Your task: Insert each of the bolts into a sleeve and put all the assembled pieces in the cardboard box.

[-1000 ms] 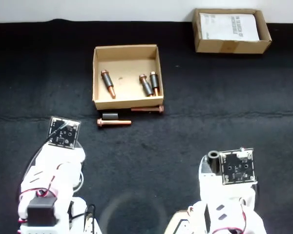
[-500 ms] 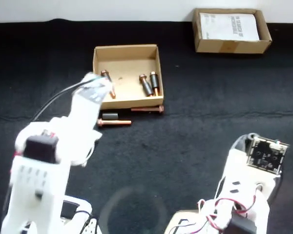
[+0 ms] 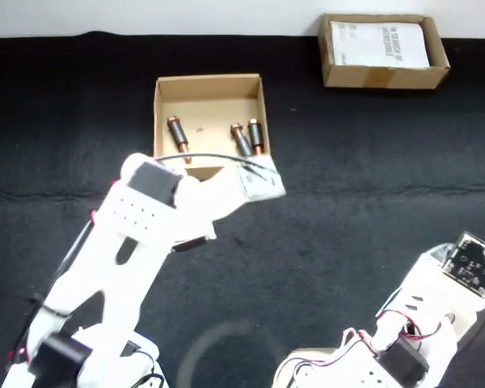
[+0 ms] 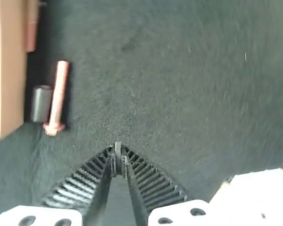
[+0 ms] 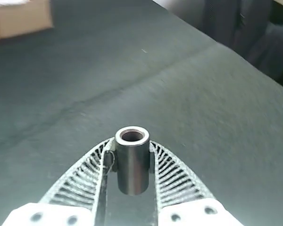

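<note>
In the high view the left arm point(image 3: 137, 234) crosses the middle of the frame, covering part of the box's point(image 3: 214, 109) front wall and the cloth just below it. The right arm point(image 3: 432, 311) is cut by the lower right edge. In the left wrist view 1 bolt point(image 4: 32, 23) and the box point(image 4: 7, 70) run off the edge. In the right wrist view a tan box point(image 5: 19, 19) is blurred and cut off; which 1 cannot be told.

Robotics lab bench, black cloth table point(image 3: 347, 210), white left arm point(image 3: 137, 242), right arm point(image 3: 436, 307)
</note>
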